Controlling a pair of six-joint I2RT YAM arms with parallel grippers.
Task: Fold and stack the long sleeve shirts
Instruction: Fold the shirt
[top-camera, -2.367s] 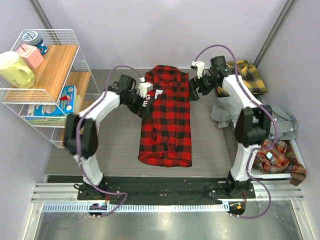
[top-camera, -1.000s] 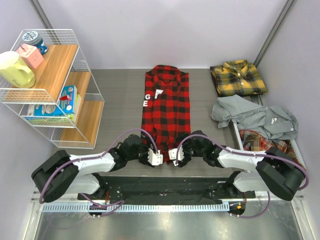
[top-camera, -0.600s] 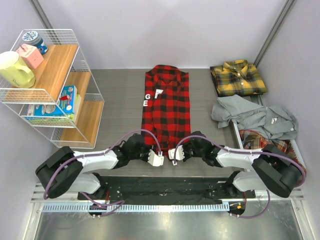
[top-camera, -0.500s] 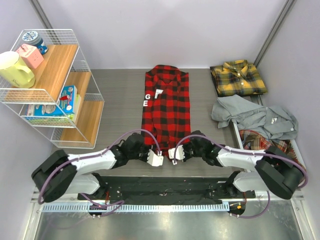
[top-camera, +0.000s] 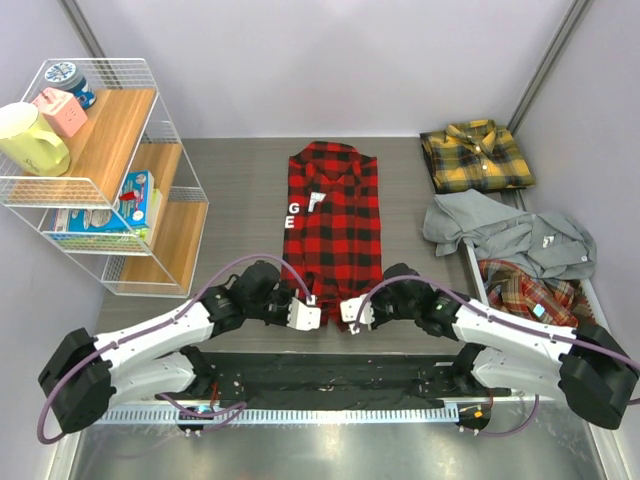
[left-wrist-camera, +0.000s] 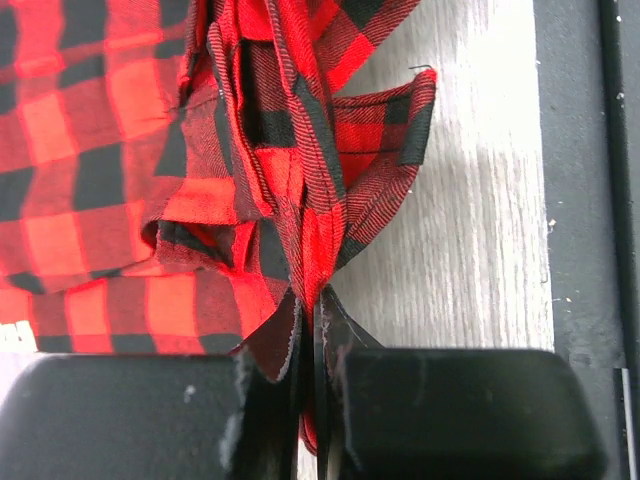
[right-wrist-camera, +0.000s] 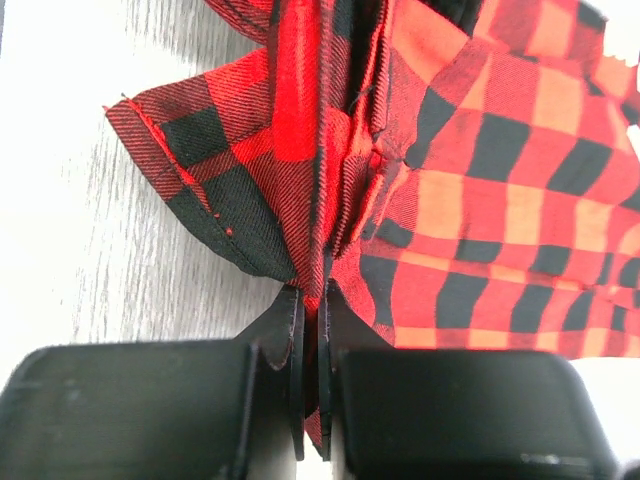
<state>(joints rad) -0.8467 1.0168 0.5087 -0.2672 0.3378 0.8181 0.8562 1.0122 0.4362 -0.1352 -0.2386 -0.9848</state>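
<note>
Red-check shirt (top-camera: 335, 230) dragged nearer | left end effector (left-wrist-camera: 310, 300) pinching hem (left-wrist-camera: 385, 150) | right end effector (right-wrist-camera: 311, 295) pinching hem

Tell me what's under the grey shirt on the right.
The orange-brown plaid shirt pokes out from under the near edge of the grey shirt. Its far part is covered, so whether anything else lies beneath cannot be seen.

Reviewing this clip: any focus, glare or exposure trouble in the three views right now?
Top external: sharp and evenly lit, with a mild sheen on the metal strip at the near edge. Left wrist: the red-and-black shirt is crisp, while the dark jaws at the bottom are soft and underlit. Right wrist: the cloth is crisp, but the table on the left is washed nearly white.
</note>
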